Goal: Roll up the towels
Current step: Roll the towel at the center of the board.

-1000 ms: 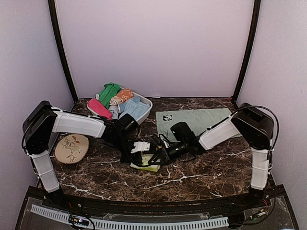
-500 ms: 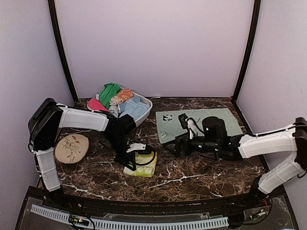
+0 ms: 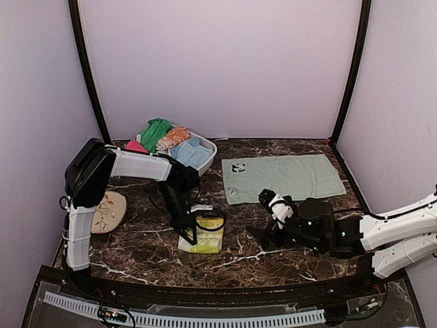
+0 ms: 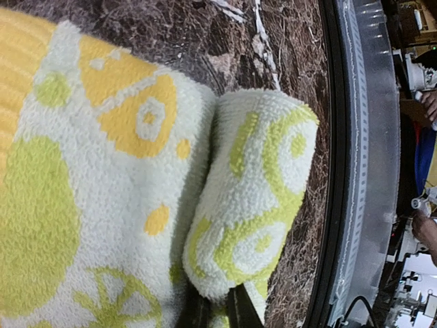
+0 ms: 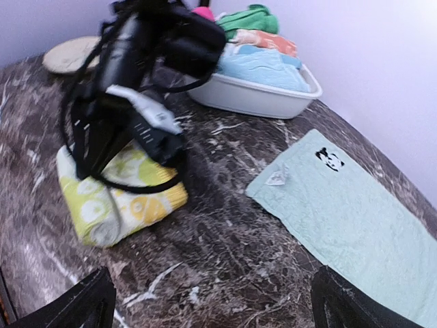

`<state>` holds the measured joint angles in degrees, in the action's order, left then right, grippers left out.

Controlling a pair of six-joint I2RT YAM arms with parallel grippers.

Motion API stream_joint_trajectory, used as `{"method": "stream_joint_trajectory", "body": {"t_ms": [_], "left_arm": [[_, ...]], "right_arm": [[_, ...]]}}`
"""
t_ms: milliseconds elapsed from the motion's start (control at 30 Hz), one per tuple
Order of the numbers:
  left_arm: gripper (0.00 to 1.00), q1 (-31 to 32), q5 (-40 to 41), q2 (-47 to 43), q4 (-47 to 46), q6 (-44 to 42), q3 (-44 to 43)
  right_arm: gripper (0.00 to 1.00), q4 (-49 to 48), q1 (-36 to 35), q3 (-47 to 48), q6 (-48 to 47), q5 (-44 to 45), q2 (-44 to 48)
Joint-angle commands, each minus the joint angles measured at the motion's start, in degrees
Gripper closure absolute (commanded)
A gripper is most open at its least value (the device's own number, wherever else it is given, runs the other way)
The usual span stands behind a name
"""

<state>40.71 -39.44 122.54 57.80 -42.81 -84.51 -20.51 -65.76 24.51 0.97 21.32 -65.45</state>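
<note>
The yellow-lime patterned towel (image 3: 205, 236) lies partly rolled near the front middle of the table. In the left wrist view its roll (image 4: 254, 198) lies beside the flat part. My left gripper (image 3: 193, 231) (image 4: 217, 316) reaches down and is shut on the roll's end. My right gripper (image 3: 258, 236) (image 5: 218, 309) hovers to the towel's right, open and empty. The pale mint towel (image 3: 283, 176) (image 5: 355, 212) with its panda patch (image 3: 239, 167) lies flat at the back right. A hot-pink towel (image 3: 137, 146) sits in the basin.
A white basin (image 3: 209, 147) (image 5: 252, 104) at the back left holds green, orange, blue and pink cloths. A round patterned plate (image 3: 109, 212) lies on the left beside the left arm's base. A black frame rail runs along the table's near edge.
My right gripper let go of the yellow-lime towel, opened wide and drew back to the right and higher. My left arm swung inward, gripper still on the towel.
</note>
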Motion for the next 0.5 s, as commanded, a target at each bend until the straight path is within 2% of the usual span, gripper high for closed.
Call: {"method": "stream_joint_trajectory", "body": {"t_ms": [0, 100, 200, 367, 467], "left_arm": [[1.00, -1.0, 2.4, 3.5, 0.4, 0.9, -0.6], [1.00, -1.0, 2.6, 3.8, 1.1, 1.1, -1.2], [1.00, -1.3, 3.1, 5.0, 1.9, 1.7, -2.5], [1.00, -1.5, 4.4, 5.7, 0.9, 3.1, -2.8], [1.00, -1.6, 5.6, 5.7, 0.4, 3.5, -2.7]], "right_arm": [[0.00, -1.0, -11.3, 1.7, -18.1, 11.2, -4.8], [0.04, -4.5, -15.9, 4.8, -25.8, 12.4, -12.8], [0.11, -10.5, -18.3, 8.3, -35.6, 13.3, -22.0], [0.19, -22.9, -19.1, 13.8, -50.5, 12.5, -36.3], [0.24, -27.7, -18.6, 16.6, -56.3, 11.8, -42.7]]}}
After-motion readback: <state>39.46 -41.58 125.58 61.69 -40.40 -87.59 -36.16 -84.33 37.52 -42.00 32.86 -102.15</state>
